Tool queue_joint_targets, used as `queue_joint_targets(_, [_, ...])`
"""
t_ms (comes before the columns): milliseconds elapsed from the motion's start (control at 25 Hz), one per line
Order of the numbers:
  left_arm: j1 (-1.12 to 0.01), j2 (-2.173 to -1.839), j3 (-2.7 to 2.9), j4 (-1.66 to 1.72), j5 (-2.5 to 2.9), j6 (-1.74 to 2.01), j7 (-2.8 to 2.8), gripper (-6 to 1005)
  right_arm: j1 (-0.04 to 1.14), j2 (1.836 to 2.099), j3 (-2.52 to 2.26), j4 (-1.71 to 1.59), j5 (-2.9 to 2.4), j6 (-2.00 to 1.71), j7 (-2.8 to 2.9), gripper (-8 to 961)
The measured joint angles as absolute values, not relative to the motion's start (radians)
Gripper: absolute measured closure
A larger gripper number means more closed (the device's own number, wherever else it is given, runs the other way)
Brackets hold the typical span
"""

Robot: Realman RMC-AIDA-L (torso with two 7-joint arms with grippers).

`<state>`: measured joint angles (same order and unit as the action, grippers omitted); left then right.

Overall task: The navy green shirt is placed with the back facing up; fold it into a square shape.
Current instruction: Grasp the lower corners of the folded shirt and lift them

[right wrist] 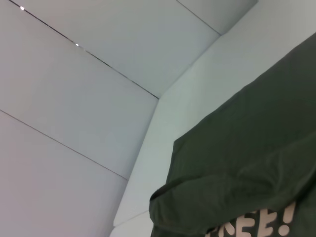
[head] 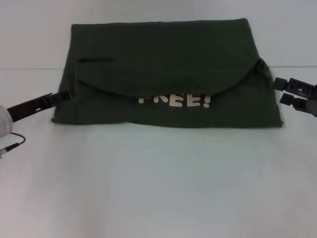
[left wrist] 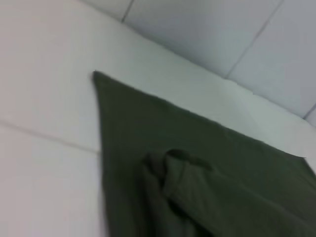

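white table (head: 158, 188), folded navy green shirt (head: 168, 64)

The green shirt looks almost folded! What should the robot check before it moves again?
1. Navy green shirt lying flat on the white table: ok.
2. Top flap folded down: ok, its curved edge covers the tops of the "FREE!" lettering.
3. Square shape: not ok, it is wider than it is deep.
4. Left gripper near the cloth: ok, its tip is at the shirt's left edge.
5. Right gripper near the cloth: ok, just off the right edge, fingers open.
6. Left gripper holding cloth: no.
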<state>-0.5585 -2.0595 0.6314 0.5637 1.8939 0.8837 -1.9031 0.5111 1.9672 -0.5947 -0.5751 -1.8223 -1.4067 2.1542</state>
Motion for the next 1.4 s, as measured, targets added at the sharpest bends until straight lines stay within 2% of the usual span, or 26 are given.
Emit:
queue_joint_targets(400, [-0.608,-2.039,0.668,0.466,1.915,0.782,-2.014,62,0.52,1.967,-0.594,-0.572,-1.821,-1.408,2.161,29])
queue_joint_targets(1400, [-0.632,-2.044,0.784,0.452,1.968,0.667,-2.05,67,0.506,1.968,-0.584,-0.569,-1.821,-1.409,2.16,28])
